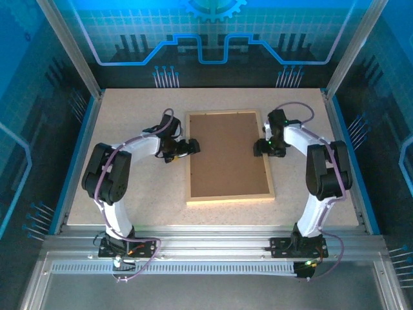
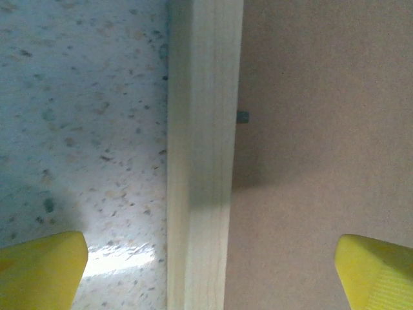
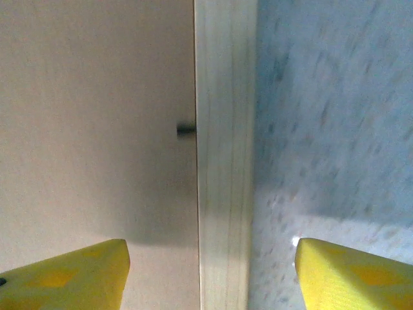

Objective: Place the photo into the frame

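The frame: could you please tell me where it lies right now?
In the top view the frame lies flat at the centre of the table, with the left pincer astride its left rail and the right pincer astride its right rail.

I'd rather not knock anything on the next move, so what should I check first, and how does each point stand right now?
1. Is the left pincer open? Ok: its fingers straddle one long rail of the frame, with gaps on both sides.
2. Is the right pincer open? Ok: it straddles the opposite rail without touching.
3. Is the frame flat on the table? Ok.
4. Is the backing board within the rails? Ok.
5. Is the photo under the board? Cannot tell.
6. Is the dark tab holding the board? Cannot tell.
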{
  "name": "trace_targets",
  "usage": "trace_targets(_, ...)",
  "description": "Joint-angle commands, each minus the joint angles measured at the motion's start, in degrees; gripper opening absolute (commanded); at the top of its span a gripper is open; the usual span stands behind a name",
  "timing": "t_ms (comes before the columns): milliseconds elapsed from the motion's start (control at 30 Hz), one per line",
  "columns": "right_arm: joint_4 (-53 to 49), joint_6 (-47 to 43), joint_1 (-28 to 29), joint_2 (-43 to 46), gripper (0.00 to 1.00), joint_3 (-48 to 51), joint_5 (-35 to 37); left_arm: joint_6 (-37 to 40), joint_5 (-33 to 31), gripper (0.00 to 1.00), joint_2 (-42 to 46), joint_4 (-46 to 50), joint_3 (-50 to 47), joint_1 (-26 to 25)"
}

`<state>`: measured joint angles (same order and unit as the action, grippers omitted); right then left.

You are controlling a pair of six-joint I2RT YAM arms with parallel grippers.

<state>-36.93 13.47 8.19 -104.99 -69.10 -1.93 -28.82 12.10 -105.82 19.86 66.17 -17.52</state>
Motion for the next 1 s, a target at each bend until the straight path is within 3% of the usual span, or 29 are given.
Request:
trace_targets(0, 2.76, 2.46, 0.09, 4.37, 0.7, 4.41, -4.5, -1.81, 2.36, 0.99, -2.47, -4.04, 1.64, -1.1)
trace_targets(300, 5.4, 8.62, 6.6, 10.13, 0.65, 12.36, -11.24, -3.09, 7.04, 0.99, -11.15, -7.45, 11.49, -3.03)
trace_targets(567, 6.4, 17.19, 14.49, 16.14, 0.62, 16.19, -12.61, -1.19, 11.3, 0.99, -22.45, -2.52, 30.96, -3.48)
trace_targets(767, 8.77, 22.21, 23.19, 15.4, 0.62, 15.31, -13.26, 2.43, 9.34, 0.99, -29.09, 4.88, 46.41, -3.16)
trace_targets(867, 7.13, 21.44, 23.01, 17.0, 0.64, 15.4, -9.81, 5.11, 5.03, 0.99, -29.23, 9.04, 51.38, -0.98)
trace_targets(967, 4.57, 18.33, 18.7, 19.63, 0.72, 15.14, -6.53, 5.31, 4.05, 0.99, -27.52, 10.68, 53.24, 2.96)
